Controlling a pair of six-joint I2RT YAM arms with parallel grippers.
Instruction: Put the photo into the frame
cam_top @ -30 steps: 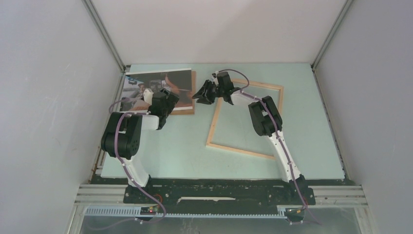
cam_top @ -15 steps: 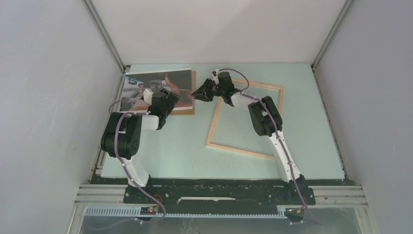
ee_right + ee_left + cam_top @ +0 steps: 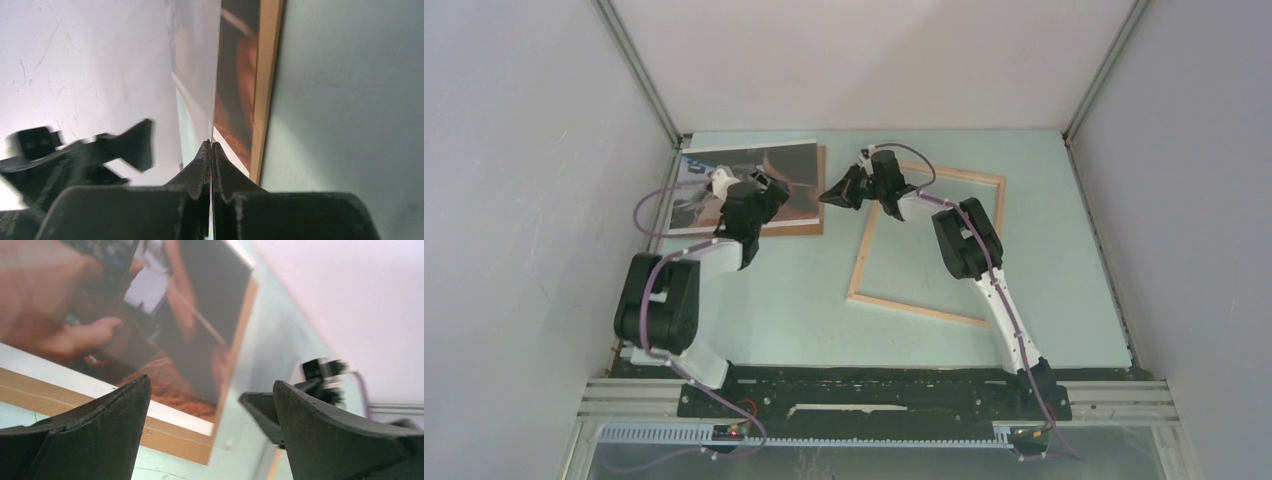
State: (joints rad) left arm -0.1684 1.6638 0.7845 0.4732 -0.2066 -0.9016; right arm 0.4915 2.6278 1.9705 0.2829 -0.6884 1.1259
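The photo (image 3: 789, 165) lies face up on a brown backing board (image 3: 794, 229) at the back left of the table. The light wood frame (image 3: 914, 308) lies flat to its right, with nothing inside it. My right gripper (image 3: 829, 196) is at the photo's right edge. In the right wrist view its jaws (image 3: 210, 144) are shut on a thin clear sheet seen edge-on, beside the board (image 3: 267, 75). My left gripper (image 3: 767, 187) hovers over the photo, open and empty (image 3: 210, 381). That view shows the photo (image 3: 150, 315) and the board (image 3: 170, 437) below it.
The pale green table top (image 3: 794, 300) is enclosed by white walls on the left, back and right. The photo and board lie close to the left wall. The right gripper's finger (image 3: 265, 412) shows in the left wrist view.
My left arm has stretched out and its gripper has risen over the photo. My right gripper has closed at the photo's right edge.
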